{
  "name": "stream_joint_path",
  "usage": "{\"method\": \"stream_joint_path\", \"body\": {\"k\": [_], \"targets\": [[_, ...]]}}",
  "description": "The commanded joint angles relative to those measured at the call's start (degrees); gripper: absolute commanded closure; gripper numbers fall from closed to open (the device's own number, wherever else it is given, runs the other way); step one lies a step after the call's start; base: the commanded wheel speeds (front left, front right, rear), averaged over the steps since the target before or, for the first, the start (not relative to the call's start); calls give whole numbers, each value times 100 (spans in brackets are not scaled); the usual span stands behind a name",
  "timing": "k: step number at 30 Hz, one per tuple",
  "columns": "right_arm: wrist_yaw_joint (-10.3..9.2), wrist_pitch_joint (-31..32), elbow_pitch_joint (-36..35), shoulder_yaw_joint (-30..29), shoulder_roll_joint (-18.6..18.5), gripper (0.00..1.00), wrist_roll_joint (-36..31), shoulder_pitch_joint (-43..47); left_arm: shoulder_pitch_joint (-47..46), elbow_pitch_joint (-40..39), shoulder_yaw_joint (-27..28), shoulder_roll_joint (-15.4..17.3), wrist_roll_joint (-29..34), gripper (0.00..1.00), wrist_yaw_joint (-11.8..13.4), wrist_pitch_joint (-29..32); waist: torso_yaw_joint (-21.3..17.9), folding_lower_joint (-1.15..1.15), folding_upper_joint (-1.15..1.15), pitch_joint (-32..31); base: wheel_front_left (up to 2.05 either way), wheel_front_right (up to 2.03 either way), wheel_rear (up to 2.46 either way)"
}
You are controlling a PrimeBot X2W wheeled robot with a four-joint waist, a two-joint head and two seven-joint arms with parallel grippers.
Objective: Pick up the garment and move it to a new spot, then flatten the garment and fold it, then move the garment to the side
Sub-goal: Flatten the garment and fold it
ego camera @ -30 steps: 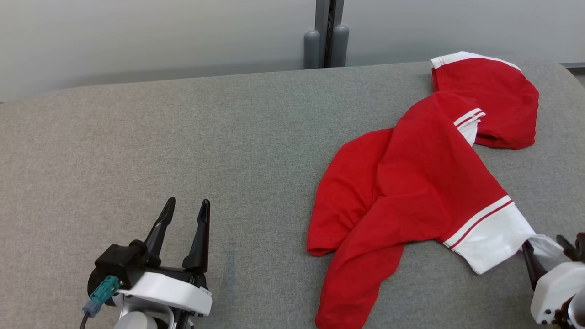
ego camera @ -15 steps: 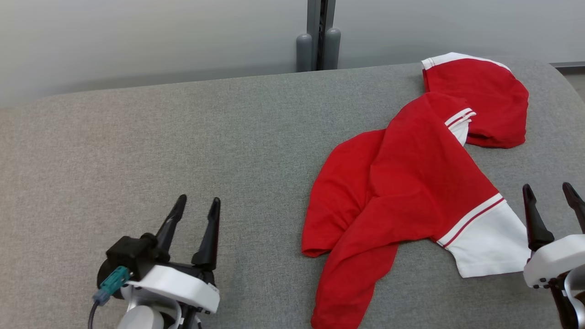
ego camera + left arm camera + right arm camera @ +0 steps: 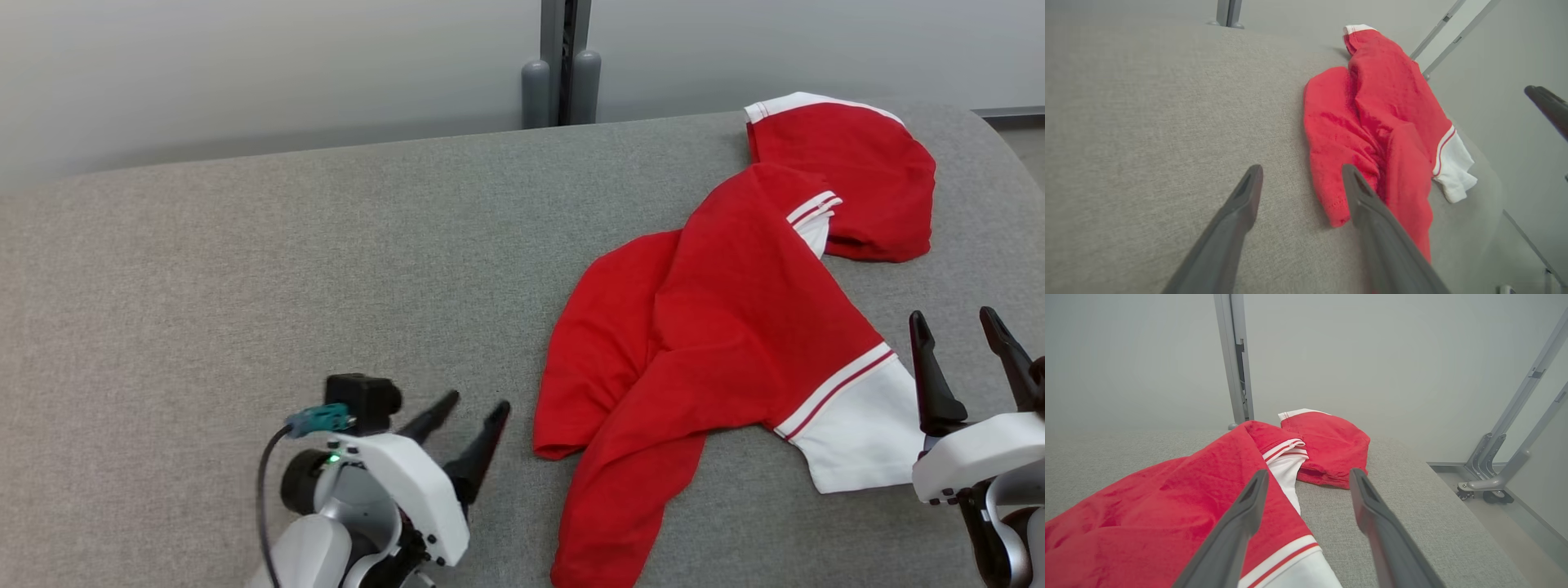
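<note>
head view: a red-and-white garment (image 3: 735,327) lies crumpled on the grey table's (image 3: 245,269) right half. the right gripper (image 3: 953,316), a second ago at the garment's near white band (image 3: 857,425), now stands just clear of it, fingers apart and empty. the left gripper (image 3: 479,401), also spread, has swung toward the garment's left hem. relocation looks done, flattening next.

left wrist view: a dark finger (image 3: 1549,108) is cut off right of the garment.

right wrist view: folds hide the garment's shape.

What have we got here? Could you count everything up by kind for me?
Red and white garment: 1
Robot hands, both open: 2 (left hand, right hand)
Grey fabric surface: 1
Total: 4
</note>
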Motion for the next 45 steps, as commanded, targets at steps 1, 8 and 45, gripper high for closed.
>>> {"method": "stream_joint_path", "body": {"k": [1,8,45], "targets": [[0,-20,20,-2,-19,0,51,-79,-178,95,-125,-10,-237,0,-32,440,-29,0,0,19,0,0,0],[0,-30,7,46,-10,0,75,-167,-635,474,-189,-51,-1034,0,120,1676,-198,0,0,119,0,0,0],[0,-113,180,163,39,0,81,-228,-1653,1095,-925,327,-2078,100,48,1674,-207,0,0,74,0,0,0]]}}
